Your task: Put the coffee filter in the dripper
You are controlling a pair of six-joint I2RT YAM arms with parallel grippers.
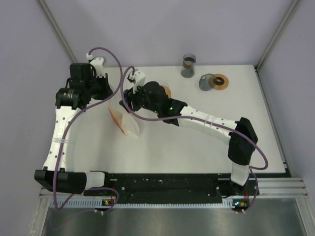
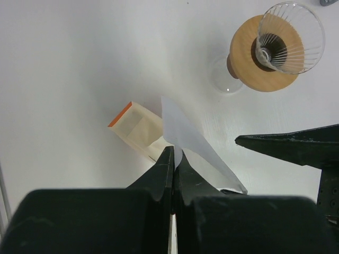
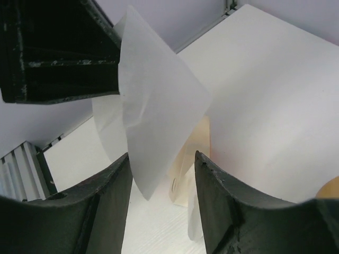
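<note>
Left gripper [image 2: 175,156] clamped on filter [image 2: 185,132]; right gripper [image 3: 162,156] part-open astride it, gripping nothing. Likely handover: close right, release left, carry to dripper [image 2: 275,50].

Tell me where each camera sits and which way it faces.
Top: above and behind, looking down on the table; left arm and right arm show.
Left wrist: on its arm, faces the dripper past the shut left gripper pinching the filter.
Right wrist: on its arm, faces the filter inside the open right gripper.
Shared: the filter, in both wrist views.
</note>
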